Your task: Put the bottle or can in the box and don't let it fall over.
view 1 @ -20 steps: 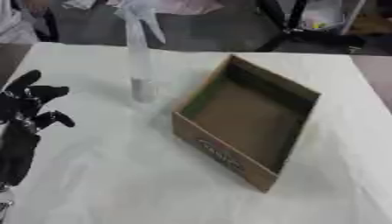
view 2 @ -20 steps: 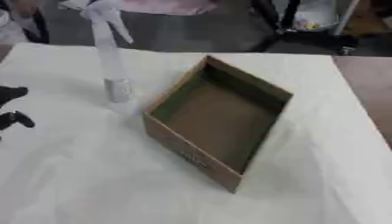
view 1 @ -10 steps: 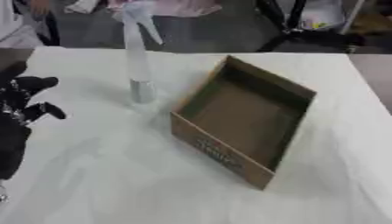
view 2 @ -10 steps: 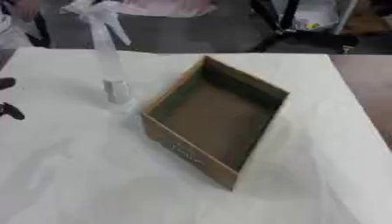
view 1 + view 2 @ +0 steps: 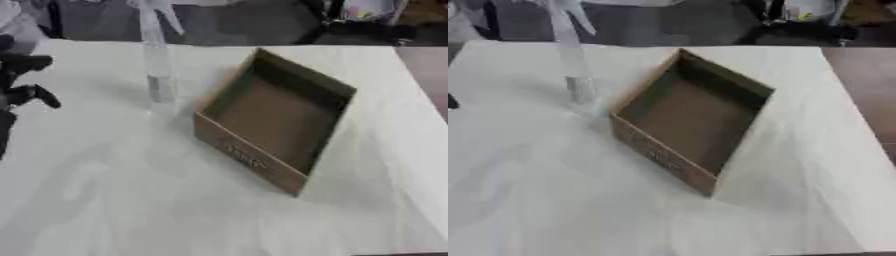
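Bottle (image 5: 157,60) upright, upper left of frame, just beside open cardboard box (image 5: 278,115) on white cloth (image 5: 131,200).
Clear, slender, seemingly plastic with spray top. Left hand (image 5: 19,80) at left edge, black fingers partly curled, holding nothing.

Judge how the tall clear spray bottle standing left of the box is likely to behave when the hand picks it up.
The spray bottle stands tall and slim on a small base, so it probably tips easily if nudged high. It looks clear and mostly empty, so likely light. Its smooth wall may slip. The left hand is apart from it, and the box is open-topped beside it.
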You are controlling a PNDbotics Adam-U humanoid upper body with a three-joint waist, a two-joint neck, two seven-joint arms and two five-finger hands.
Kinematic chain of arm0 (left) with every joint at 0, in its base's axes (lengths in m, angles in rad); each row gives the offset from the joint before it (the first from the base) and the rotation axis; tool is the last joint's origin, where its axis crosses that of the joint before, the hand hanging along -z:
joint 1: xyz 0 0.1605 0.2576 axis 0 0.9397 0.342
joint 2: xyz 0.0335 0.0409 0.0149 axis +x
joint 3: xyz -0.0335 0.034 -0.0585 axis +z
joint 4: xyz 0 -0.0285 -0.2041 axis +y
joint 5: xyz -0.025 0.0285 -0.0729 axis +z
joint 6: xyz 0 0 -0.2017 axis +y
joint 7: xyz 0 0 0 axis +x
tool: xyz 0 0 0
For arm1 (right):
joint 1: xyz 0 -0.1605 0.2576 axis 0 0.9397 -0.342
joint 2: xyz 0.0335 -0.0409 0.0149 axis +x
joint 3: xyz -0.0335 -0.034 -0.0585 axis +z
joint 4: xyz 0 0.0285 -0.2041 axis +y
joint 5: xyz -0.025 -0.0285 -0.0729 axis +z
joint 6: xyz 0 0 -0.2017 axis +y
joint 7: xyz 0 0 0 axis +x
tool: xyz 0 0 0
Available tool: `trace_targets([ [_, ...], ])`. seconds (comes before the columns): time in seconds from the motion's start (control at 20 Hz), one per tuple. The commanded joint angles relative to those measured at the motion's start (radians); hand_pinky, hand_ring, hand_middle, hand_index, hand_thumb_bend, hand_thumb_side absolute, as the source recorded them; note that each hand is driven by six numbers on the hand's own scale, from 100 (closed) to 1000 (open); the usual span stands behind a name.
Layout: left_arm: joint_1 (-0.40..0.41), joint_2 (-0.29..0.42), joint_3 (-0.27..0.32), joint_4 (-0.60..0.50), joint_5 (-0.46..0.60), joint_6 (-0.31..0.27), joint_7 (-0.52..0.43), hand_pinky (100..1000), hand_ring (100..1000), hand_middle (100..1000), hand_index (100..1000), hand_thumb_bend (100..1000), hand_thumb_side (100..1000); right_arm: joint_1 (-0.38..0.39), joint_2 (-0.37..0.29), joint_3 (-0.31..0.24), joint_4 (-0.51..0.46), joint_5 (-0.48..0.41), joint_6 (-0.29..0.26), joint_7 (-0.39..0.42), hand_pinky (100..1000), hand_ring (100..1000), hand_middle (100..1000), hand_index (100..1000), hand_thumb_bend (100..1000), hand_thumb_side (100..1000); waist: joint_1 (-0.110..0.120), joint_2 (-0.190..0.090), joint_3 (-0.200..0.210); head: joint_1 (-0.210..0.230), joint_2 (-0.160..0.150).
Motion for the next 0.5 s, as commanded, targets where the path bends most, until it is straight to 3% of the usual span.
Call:
trace_targets([
  [0.05, -0.002, 0.132, 0.005, -0.018, 0.023, -0.025, -0.004, 528, 843, 673, 918, 100, 642, -0.002, -0.042, -0.008, -0.006, 0.007, -0.004, 0.000, 798, 1000, 777, 898, 100, 411, 0.001, -0.030, -0.003, -0.008, 0.011],
  [0.5, -0.055, 0.384, 0.006, -0.018, 0.010, -0.055, -0.042, 577, 850, 700, 927, 100, 649, 0.008, -0.070, 0.002, 0.013, 0.012, -0.020, 0.017, 798, 1000, 777, 897, 100, 368, -0.001, -0.043, -0.005, -0.032, -0.016],
])
